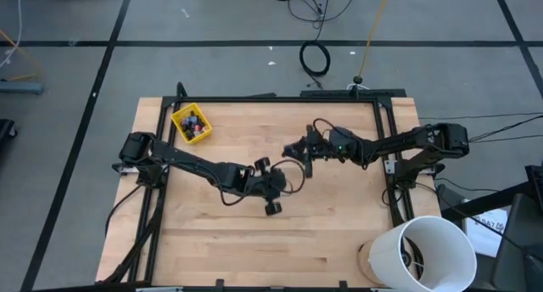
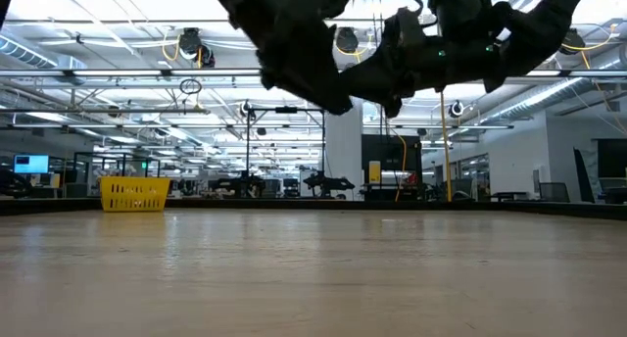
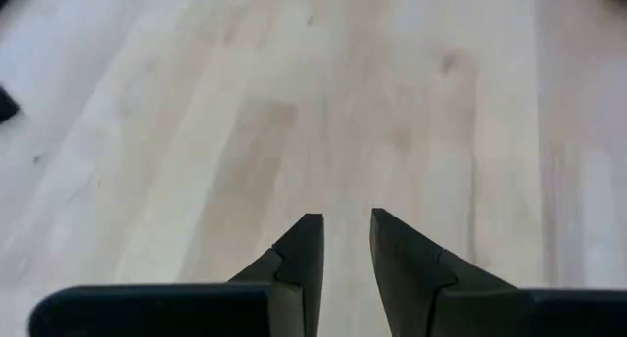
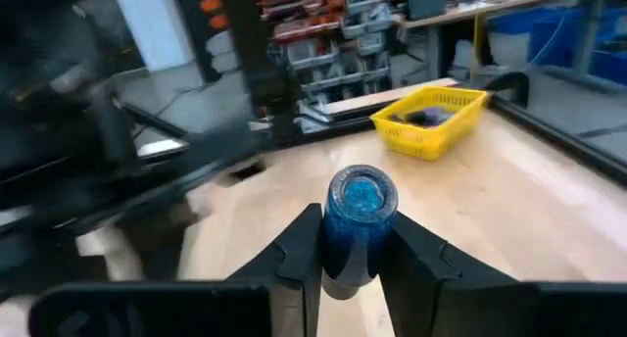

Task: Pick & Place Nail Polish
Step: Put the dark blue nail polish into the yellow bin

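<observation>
The right gripper (image 4: 351, 264) hangs over the middle of the worktop (image 1: 339, 233), a little toward the right edge, its fingers (image 4: 299, 254) pinching a blue nail polish bottle (image 4: 359, 219) between them. The left gripper (image 3: 345, 244) hovers over the worktop's centre, near the right one but apart from it; its fingers (image 3: 304, 249) stand a narrow gap apart with bare wood between them. A small yellow bin (image 1: 192, 124) sits near the far left corner of the worktop, with more nail polish bottles (image 1: 193, 122) lying inside it. A white bucket (image 1: 422, 251) stands at the near right corner.
</observation>
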